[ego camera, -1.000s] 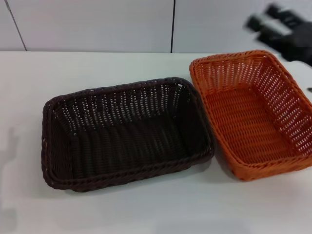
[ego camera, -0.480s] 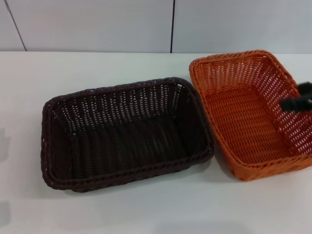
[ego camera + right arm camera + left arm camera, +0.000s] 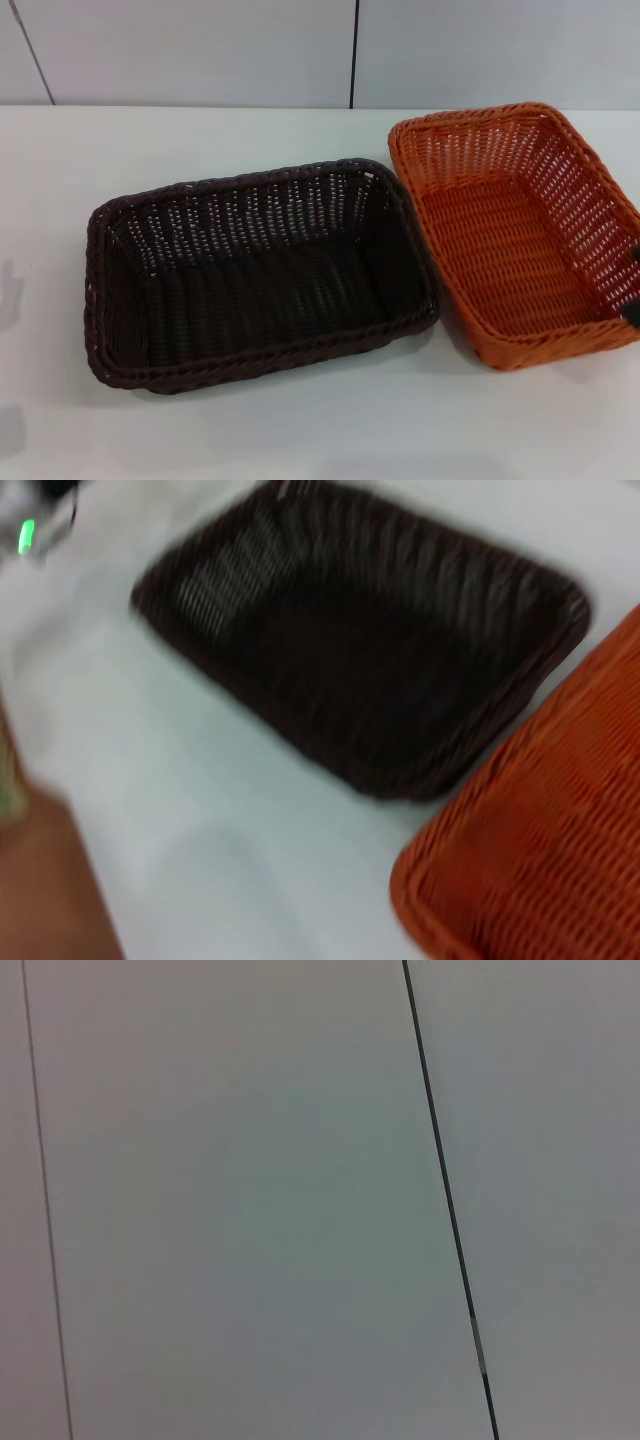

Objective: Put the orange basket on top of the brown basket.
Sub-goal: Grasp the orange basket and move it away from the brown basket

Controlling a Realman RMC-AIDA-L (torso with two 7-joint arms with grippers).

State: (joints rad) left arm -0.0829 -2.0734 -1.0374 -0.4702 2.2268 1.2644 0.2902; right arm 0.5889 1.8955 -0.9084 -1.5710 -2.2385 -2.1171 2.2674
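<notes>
I'm on the approach: the orange basket (image 3: 515, 232) sits empty on the table (image 3: 300, 430), touching the brown basket (image 3: 258, 272), also empty, on its left. My right gripper (image 3: 632, 312) is only a dark sliver at the orange basket's right rim, but its jaws stand open. Next I need a firm hold on that rim to lift; the left arm is out of sight, its camera facing a wall.

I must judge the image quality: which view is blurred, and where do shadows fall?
Head view: sharp, with soft light; the brown basket and the orange basket cast faint shadows on the white table. Right wrist view: smeared by motion blur, both baskets soft. Left wrist view: only a plain wall, evenly lit.
</notes>
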